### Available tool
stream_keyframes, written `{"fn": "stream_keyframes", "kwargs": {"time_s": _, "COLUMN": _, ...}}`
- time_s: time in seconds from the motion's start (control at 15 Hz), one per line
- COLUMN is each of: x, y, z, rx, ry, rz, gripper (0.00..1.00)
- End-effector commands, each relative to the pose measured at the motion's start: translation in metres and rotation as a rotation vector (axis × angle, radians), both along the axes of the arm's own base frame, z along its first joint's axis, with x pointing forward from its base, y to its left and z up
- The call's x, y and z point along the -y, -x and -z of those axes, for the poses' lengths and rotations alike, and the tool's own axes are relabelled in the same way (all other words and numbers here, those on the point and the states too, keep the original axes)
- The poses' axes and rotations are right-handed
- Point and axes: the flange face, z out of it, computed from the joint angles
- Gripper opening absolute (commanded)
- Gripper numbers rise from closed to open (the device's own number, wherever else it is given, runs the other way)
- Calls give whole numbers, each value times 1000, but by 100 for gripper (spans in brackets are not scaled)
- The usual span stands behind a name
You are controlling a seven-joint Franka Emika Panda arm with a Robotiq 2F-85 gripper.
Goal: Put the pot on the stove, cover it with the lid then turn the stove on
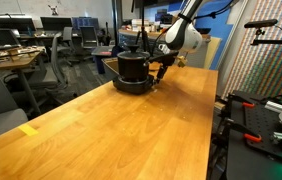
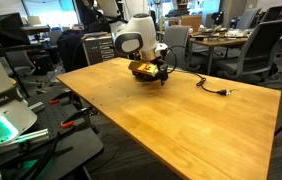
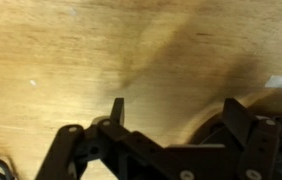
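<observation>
Fingers (image 3: 117, 110) of the claw (image 3: 176, 115) stand spread apart in the wrist view, with nothing between them and only the bare wood of the table (image 3: 71, 50) beneath. In an exterior view the claw points down just beside the stove (image 1: 133, 87), toward the far end of the table. The arm (image 1: 186, 32) reaches in from above, its white wrist bent downward over that spot. One pot (image 1: 132, 66) sits on the one stove, black on black; the lid is on it. One black cord (image 2: 196, 82) runs from the stove across the wood to a plug. One strip of yellow tape (image 1: 29, 130) lies near the table's near edge.
</observation>
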Motion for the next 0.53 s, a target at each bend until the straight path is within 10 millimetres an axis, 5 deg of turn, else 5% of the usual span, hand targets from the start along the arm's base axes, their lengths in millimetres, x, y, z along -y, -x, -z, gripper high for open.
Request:
{"fn": "stream_keyframes", "kwargs": {"time_s": 0.0, "x": 43, "y": 9, "z": 6, "rx": 8, "ry": -43, "rz": -57, "gripper": 100}}
{"fn": "stream_keyframes", "kwargs": {"time_s": 0.2, "x": 80, "y": 17, "z": 20, "rx": 40, "ry": -44, "rz": -127, "gripper": 100}}
{"fn": "stream_keyframes", "kwargs": {"time_s": 0.27, "x": 67, "y": 21, "z": 15, "rx": 5, "ry": -31, "rz": -72, "gripper": 100}}
{"fn": "stream_keyframes", "kwargs": {"time_s": 0.47, "x": 81, "y": 24, "z": 21, "rx": 23, "ry": -44, "rz": -102, "gripper": 100}}
